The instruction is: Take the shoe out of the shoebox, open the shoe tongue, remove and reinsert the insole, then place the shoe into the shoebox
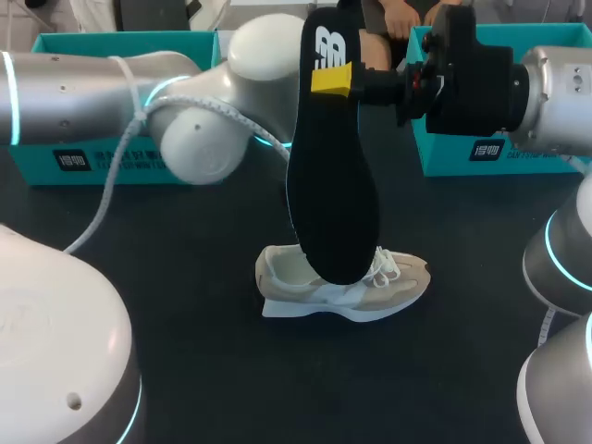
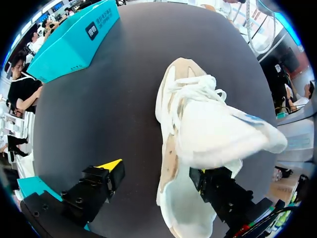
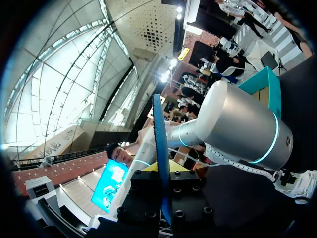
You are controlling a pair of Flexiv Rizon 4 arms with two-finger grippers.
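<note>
Head view had the shoe (image 1: 344, 287) resting on its sole on the dark counter (image 1: 185, 361), a little toward 6 o'clock from the middle. It was outside both boxes, with its heel opening at 9 o'clock and its toe at 3 o'clock. Well above it hung the black insole (image 1: 333, 166), standing on end, its lower end overlapping the laces and its upper end at 12 o'clock. The insole was not touching the shoe. The right hand (image 1: 333, 79) came in from 3 o'clock and gripped that upper end, one yellow tip flat on the printed face.

Right wrist view had the insole (image 3: 158, 129) edge-on inside the right hand (image 3: 163, 174), both fingers pressed to it from opposite sides.

Left wrist view looked down on the shoe (image 2: 185, 82), with the toe ahead of the left hand (image 2: 156, 171) and the heel opening near it. Its fingers (image 2: 111, 166) stood wide apart and held nothing. The yellow-tipped one was over bare counter beside the shoe, and the other was at the heel's far side. A pale blurred shape that I could not identify covered the shoe's middle.

Farther back in the head view, the left arm (image 1: 102, 92) crossed from 9 o'clock. A teal box (image 1: 102, 157) sat at 10 o'clock and a second teal box (image 1: 444, 155) at 2 o'clock, along the counter's far edge.
</note>
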